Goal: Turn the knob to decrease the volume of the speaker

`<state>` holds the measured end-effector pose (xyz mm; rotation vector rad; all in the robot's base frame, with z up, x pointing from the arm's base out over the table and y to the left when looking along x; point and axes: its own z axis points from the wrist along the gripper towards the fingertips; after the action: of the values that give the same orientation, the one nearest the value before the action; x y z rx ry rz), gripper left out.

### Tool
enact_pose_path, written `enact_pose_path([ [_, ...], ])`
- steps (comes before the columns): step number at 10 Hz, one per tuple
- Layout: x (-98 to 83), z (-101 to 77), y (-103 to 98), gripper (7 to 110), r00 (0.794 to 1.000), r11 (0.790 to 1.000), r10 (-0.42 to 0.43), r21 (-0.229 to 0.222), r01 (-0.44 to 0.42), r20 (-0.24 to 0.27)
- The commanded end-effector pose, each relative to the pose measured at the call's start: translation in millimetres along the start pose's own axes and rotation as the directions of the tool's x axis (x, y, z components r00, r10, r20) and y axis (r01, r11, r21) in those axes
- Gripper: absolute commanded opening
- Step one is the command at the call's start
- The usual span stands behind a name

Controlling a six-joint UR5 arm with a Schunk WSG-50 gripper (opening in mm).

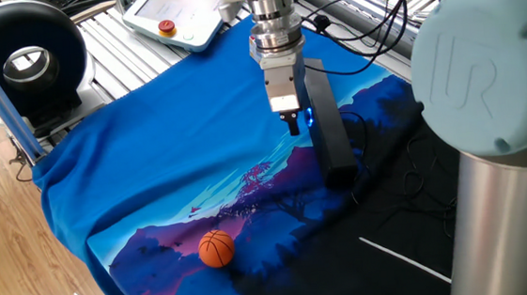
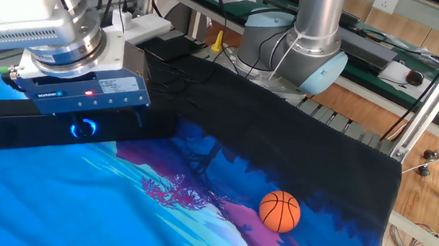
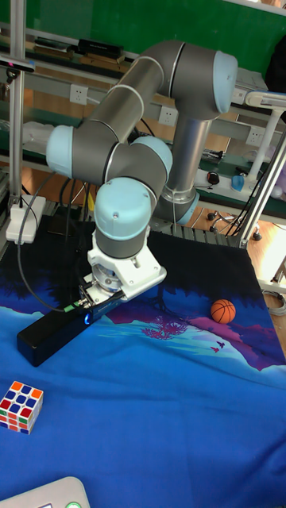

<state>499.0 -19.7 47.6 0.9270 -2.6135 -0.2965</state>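
The speaker (image 1: 326,128) is a long slim black bar lying across the blue printed cloth (image 1: 178,145); it also shows as the speaker (image 2: 9,129) and the speaker (image 3: 49,331). The knob (image 2: 84,128) on its front face glows bright blue, seen too as the knob (image 1: 307,118) and the knob (image 3: 86,319). My gripper (image 1: 293,123) comes down at a tilt onto that glow, its narrow dark fingers drawn together at the knob. In the other fixed view the gripper (image 2: 83,117) body hides the fingertips. The tall view shows the gripper (image 3: 88,313) pressed at the glow.
An orange ball (image 1: 217,248) rests near the cloth's front edge. A Rubik's cube (image 3: 21,406) lies in front of the speaker's end. A round black ring-shaped device (image 1: 26,62) and a white pendant (image 1: 173,13) sit beyond the cloth. Cables (image 1: 376,25) trail behind the speaker.
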Motion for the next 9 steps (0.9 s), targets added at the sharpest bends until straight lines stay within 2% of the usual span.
enact_pose_path([
  [1, -0.5, -0.1, -0.1, 88, 1.000, 1.000, 0.005, -0.011, -0.006, -0.009],
  [3, 1.4, 1.6, -5.3, 88, 1.000, 1.000, 0.007, -0.009, -0.007, -0.018],
  [8, 6.9, 1.8, -3.4, 88, 0.999, 1.000, 0.003, -0.023, -0.004, -0.042],
  [9, 6.7, 1.8, -3.2, 66, 0.999, 1.000, 0.000, -0.024, -0.001, -0.041],
])
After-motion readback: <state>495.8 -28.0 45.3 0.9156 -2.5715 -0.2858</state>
